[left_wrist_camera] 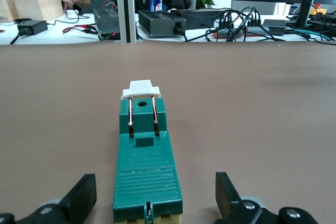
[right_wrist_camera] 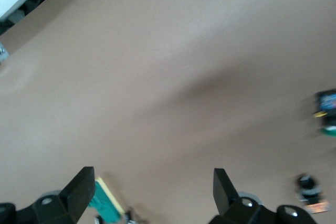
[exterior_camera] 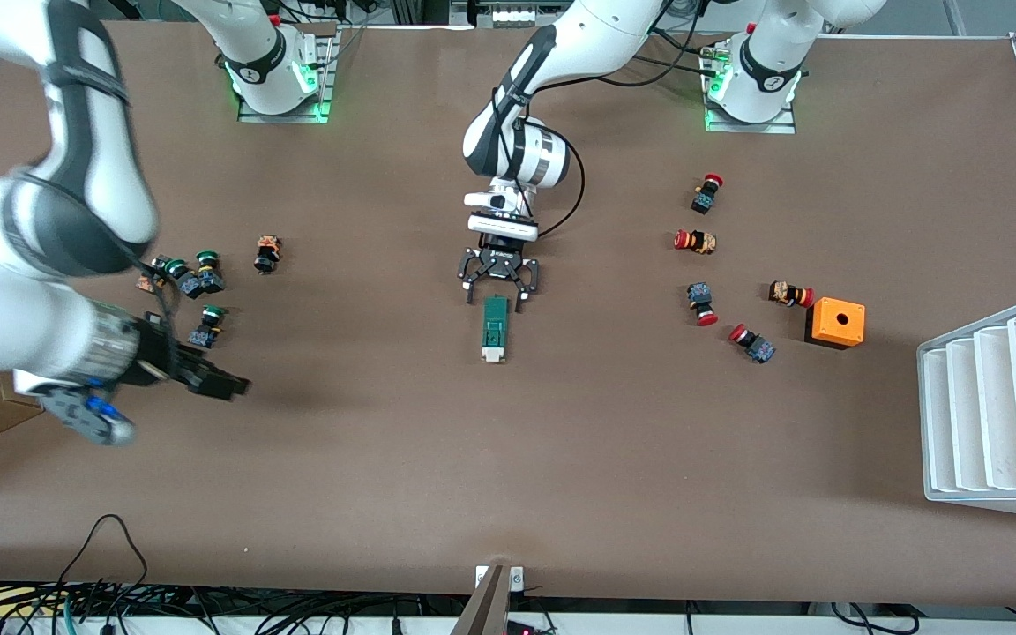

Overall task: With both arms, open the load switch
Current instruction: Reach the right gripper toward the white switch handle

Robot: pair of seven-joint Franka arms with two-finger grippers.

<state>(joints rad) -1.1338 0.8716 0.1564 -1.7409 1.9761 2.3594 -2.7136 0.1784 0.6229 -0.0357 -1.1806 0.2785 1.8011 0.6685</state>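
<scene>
Load switch [exterior_camera: 496, 331] lies flat mid-worktop [exterior_camera: 561, 459], its white end piece toward the front camera. Left gripper [exterior_camera: 499, 295] sits low at the switch's green end, jaws wide, one finger on each side of the body and not touching it; the left wrist view shows clear gaps on both sides [left_wrist_camera: 147, 182]. Right gripper [exterior_camera: 217, 381] hangs over bare worktop at the right arm's end, jaws wide, holding nothing, near the green-capped push buttons [exterior_camera: 195, 278]. Red-capped push buttons [exterior_camera: 702, 304] and the orange box [exterior_camera: 836, 323] are toward the left arm's end.
</scene>
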